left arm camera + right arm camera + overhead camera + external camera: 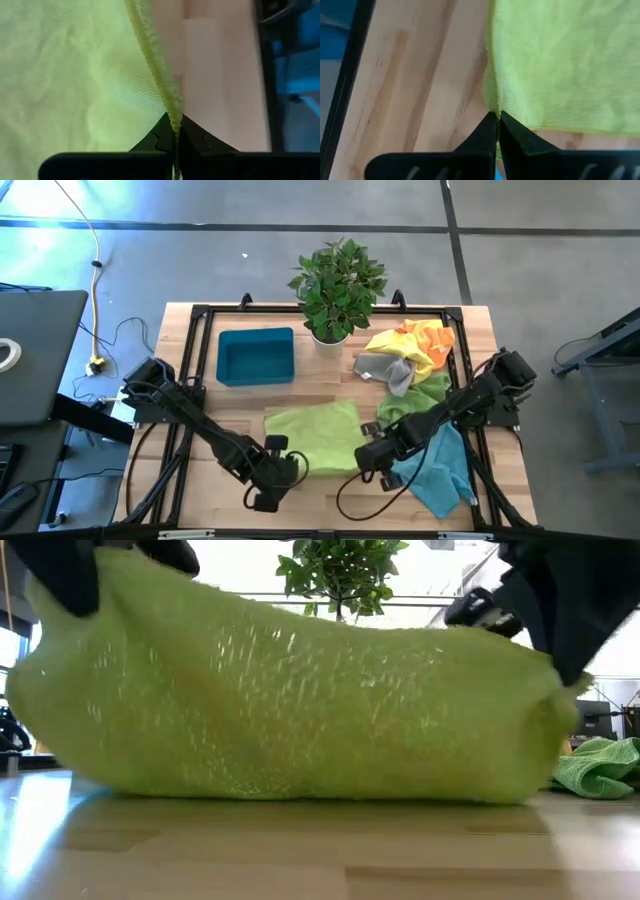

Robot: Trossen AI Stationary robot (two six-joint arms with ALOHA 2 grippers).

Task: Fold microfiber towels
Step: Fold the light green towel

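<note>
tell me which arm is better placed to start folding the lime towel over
Neither clearly: left pincer and right pincer are each shut on a near corner of the lime green towel, so both should probably move together.

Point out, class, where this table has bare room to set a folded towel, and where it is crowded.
Free: the wood between the blue tray and the lime towel, and the strip left of the tray. Crowded: the right side, with the towel pile, the teal towel and the potted plant.
</note>
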